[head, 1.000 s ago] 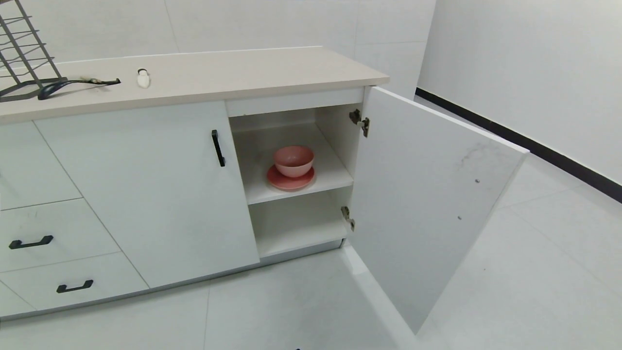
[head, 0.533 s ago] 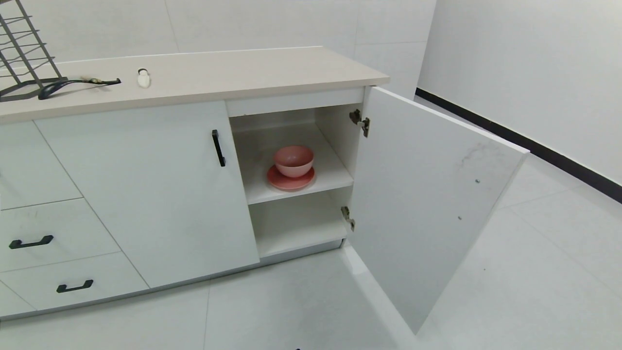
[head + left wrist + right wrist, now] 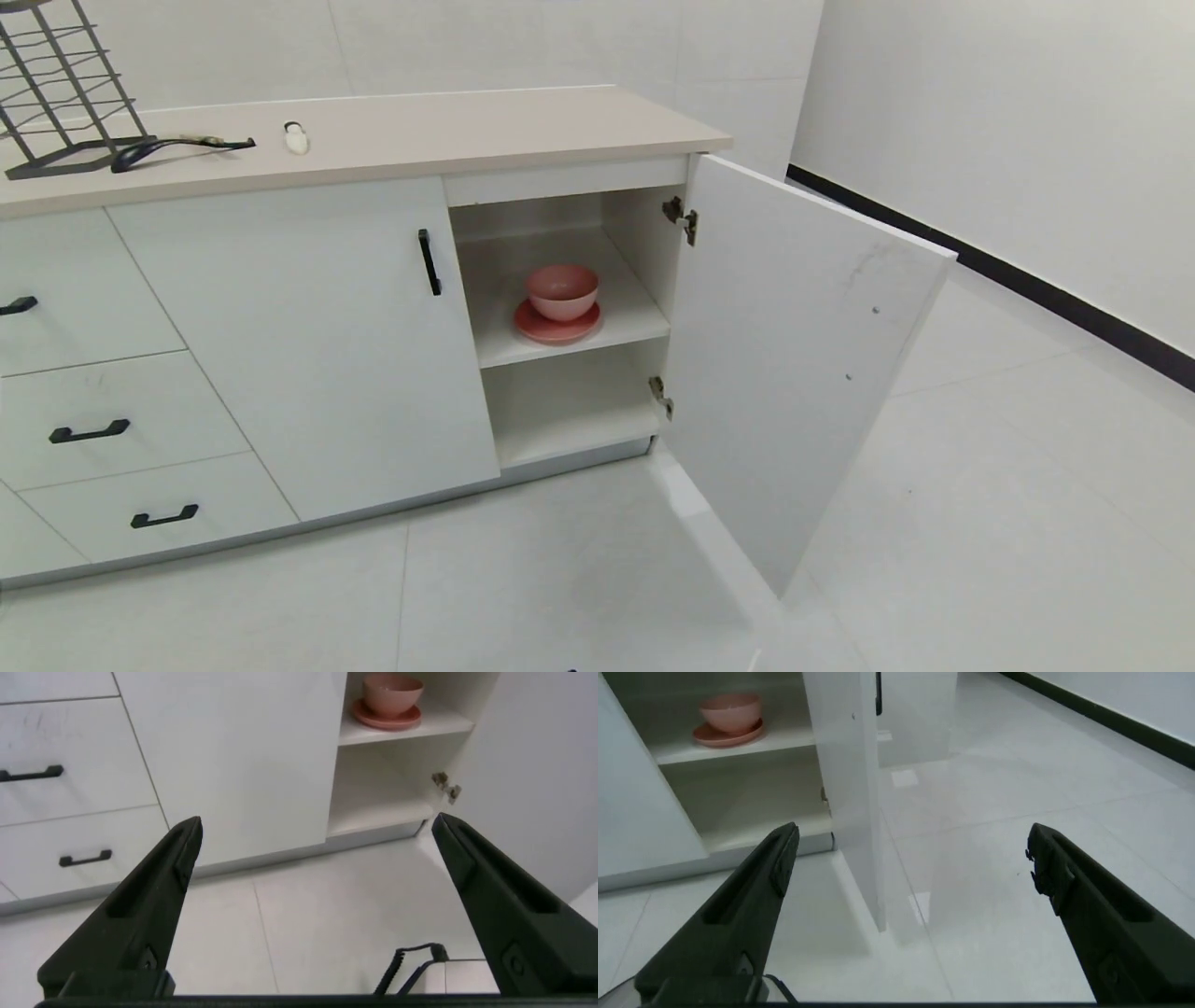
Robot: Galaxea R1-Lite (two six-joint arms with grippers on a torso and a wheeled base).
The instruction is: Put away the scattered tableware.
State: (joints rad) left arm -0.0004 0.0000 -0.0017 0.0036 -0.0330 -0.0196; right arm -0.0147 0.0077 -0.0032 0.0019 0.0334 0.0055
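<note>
Two pink pieces of tableware show in the head view: a bowl stands on a plate on the upper shelf of a white cabinet. The cabinet's right-hand door is swung wide open. On the counter above stand a wire rack, a dark utensil and a small white object. Drawers with black handles fill the cabinet's other end.

From the left wrist view, the left gripper hangs over the pale floor, its black fingers spread wide apart with nothing between them. The bowl and plate sit well beyond the fingertips, on their shelf, far from either pad. The drawers lie out past one finger.

From the right wrist view, the right gripper also hangs above the floor, fingers parted wide and holding nothing. The open door stands edge-on ahead, between the fingertips and nearer one finger. The bowl and plate rest on the shelf well beyond that same finger, apart from it.
</note>
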